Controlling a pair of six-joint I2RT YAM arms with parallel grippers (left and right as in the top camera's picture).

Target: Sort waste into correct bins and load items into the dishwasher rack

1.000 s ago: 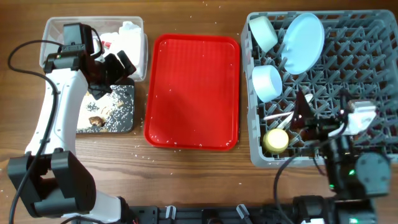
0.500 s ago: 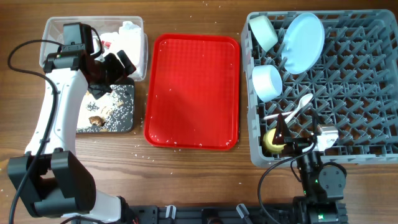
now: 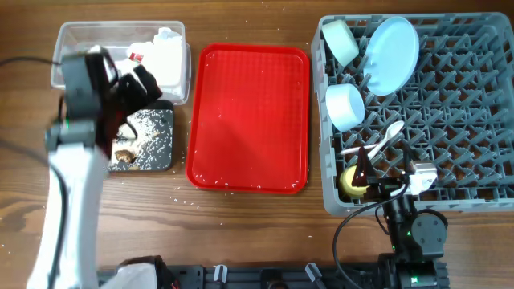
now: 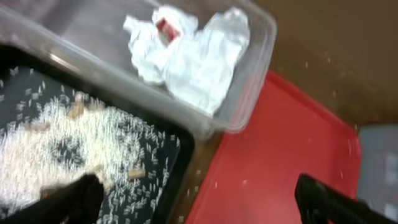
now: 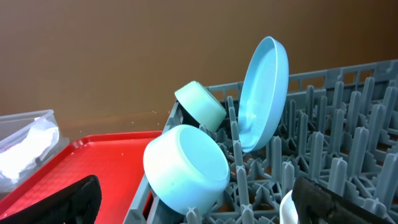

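Left tool [image 4: 199, 186] released, jaws wide, nothing held. It hovers over the black tray [image 4: 177, 140], with food scraps [image 4: 74, 112] right under it. Clear tub [image 4: 255, 68] sits just ahead of the tool, holding napkins [image 4: 193, 59] and the red wrapper [image 4: 165, 25]. Right tool [image 5: 193, 186] also released and empty, low at the near edge of the rack [image 3: 474, 112]. Two bowls [image 5: 186, 165] and the plate [image 5: 264, 93] stand ahead of it, yellow cup [image 3: 356, 181] just beside it. Sorting looks done, so the step is likely clearing the left arm. Lift straight up first, keep the jaws apart, miss the tub wall, and don't sweep scraps onto the table [image 3: 257, 225].
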